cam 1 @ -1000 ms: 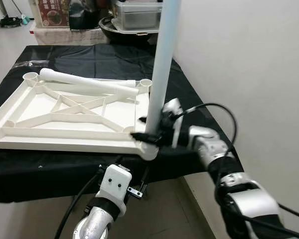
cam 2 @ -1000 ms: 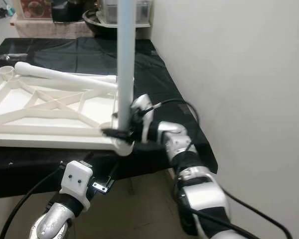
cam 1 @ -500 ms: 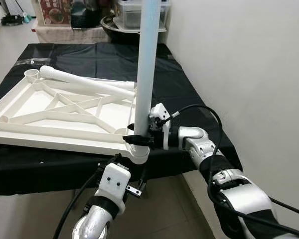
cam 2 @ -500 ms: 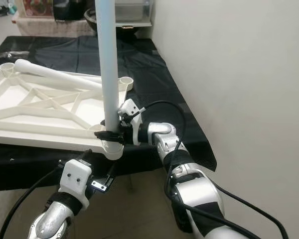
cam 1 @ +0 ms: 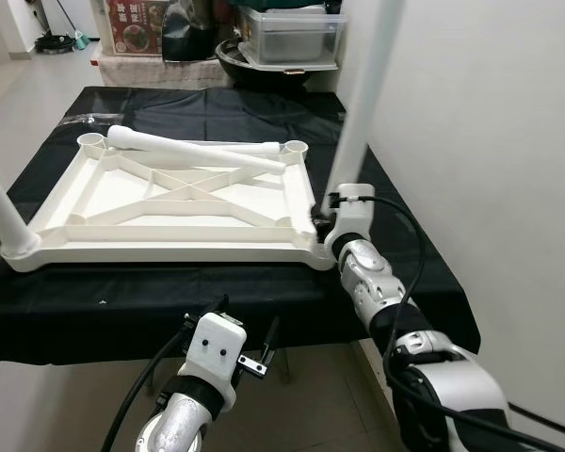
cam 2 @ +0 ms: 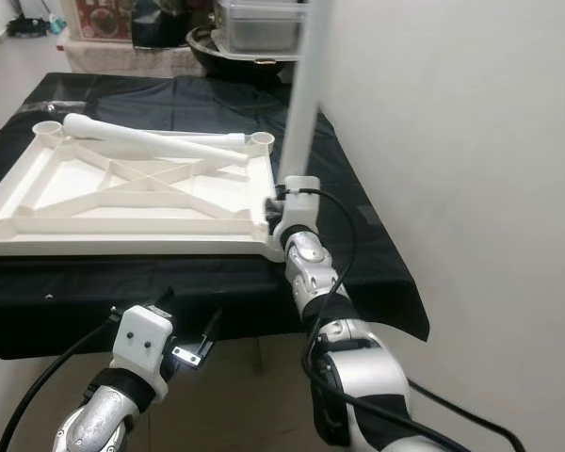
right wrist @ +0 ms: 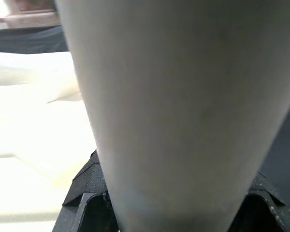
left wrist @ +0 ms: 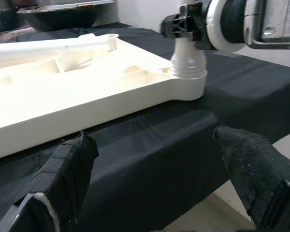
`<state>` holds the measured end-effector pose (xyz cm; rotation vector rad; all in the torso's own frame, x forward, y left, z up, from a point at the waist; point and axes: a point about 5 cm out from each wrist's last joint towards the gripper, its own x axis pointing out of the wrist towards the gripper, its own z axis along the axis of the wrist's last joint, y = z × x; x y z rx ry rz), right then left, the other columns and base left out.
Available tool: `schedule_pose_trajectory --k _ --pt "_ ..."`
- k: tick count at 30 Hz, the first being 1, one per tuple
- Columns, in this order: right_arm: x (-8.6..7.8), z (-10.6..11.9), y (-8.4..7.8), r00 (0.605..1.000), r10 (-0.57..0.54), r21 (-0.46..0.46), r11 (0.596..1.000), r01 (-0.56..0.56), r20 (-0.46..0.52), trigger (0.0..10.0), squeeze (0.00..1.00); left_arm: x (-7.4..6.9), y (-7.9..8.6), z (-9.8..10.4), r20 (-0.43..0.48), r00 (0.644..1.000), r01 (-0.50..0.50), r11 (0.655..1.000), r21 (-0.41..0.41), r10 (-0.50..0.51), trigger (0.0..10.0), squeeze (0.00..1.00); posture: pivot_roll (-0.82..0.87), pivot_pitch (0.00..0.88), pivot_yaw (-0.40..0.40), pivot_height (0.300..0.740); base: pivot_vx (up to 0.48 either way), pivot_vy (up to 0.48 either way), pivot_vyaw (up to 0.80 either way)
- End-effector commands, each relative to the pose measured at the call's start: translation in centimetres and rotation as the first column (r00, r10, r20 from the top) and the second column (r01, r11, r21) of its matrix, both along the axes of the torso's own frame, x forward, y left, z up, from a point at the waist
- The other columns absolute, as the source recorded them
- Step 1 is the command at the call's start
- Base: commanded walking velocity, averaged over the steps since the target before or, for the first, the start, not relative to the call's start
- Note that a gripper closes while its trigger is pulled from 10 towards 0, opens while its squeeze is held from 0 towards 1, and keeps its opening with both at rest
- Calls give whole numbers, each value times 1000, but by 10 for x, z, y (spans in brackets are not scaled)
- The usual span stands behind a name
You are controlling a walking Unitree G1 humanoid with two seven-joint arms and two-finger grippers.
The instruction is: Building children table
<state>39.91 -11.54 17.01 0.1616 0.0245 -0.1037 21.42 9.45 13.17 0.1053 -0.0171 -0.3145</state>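
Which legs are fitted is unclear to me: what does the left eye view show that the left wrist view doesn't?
Left eye view: a second upright leg at the near-left corner, a loose leg lying across the tabletop's far side. Left wrist view: the near-right leg's base seated in its socket, side-on. Both: the right gripper clamped on that leg.

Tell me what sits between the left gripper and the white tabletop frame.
Only black tablecloth draped over the table edge. In the left wrist view, the left gripper hangs below and in front of the tabletop frame, fingers spread, nothing held.
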Motion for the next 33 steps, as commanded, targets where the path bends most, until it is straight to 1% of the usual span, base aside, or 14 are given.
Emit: schedule_pose_trajectory --k 1,5,6,7,8,9,12,13,17,18,24,29,32,33 --pt "-8 -18 -16 976 -205 88 974 211 -70 0 0 0 -2 -4 -16 1000 9 1000 -1 -9 10000 0 128 97 -95 740 0 0 0" --pt "-14 -24 5 953 -281 162 941 297 -117 0 0 -1 -2 -4 -16 1000 8 1000 0 -8 10000 0 135 98 -100 740 0 0 0" --pt "-14 -23 17 963 -243 167 951 261 -119 4667 0 -1 -2 -4 -15 1000 7 1000 0 -7 10000 0 136 99 -101 740 0 0 0" --pt "-14 -23 17 963 -243 167 951 261 -119 4667 0 -1 -2 -4 -15 1000 7 1000 0 -7 10000 0 136 99 -101 740 0 0 0" --pt "-13 -20 24 976 -194 161 965 208 -97 10000 0 -1 -2 -4 -15 1000 6 1000 -1 -6 10000 0 129 99 -99 740 0 0 0" --pt "-13 -17 28 982 -169 151 972 180 -84 10000 1000 -1 -2 -4 -15 1000 6 1000 -2 -6 10000 0 127 99 -99 740 0 0 0" --pt "-10 -9 35 999 -51 178 983 52 -14 10000 1000 -1 -2 -4 -16 1000 8 1000 -3 -8 10000 0 124 98 -99 740 0 0 0" --pt "-9 -3 32 998 20 149 988 -28 51 10000 592 0 -3 -4 -17 1000 8 1000 -4 -8 10000 0 120 97 -99 740 0 0 0" --pt "-8 4 29 988 90 86 991 -102 125 10000 592 0 -3 -4 -18 1000 9 1000 -6 -9 10000 0 120 97 -99 740 0 0 0" --pt "-8 7 28 960 234 89 964 -249 157 10000 0 0 -3 -4 -18 1000 9 1000 -7 -9 10000 0 116 93 -97 740 0 0 0" --pt "-11 7 16 718 678 37 722 -691 157 10000 0 1 -3 -5 -19 1000 11 1000 -7 -11 10000 0 112 88 -98 740 0 0 0" --pt "-13 7 14 656 741 29 660 -751 140 10000 0 1 -3 -5 -19 1000 12 1000 -6 -12 10000 0 116 87 -99 740 0 0 0" --pt "-32 -2 26 248 969 -17 249 -968 18 10000 0 0 -4 -5 -18 1000 12 1000 -6 -12 10000 0 129 82 -103 740 0 0 0" --pt "-32 -2 26 248 969 -17 249 -968 18 10000 0 0 -4 -5 -18 1000 12 1000 -6 -12 10000 0 129 82 -103 740 0 0 0"
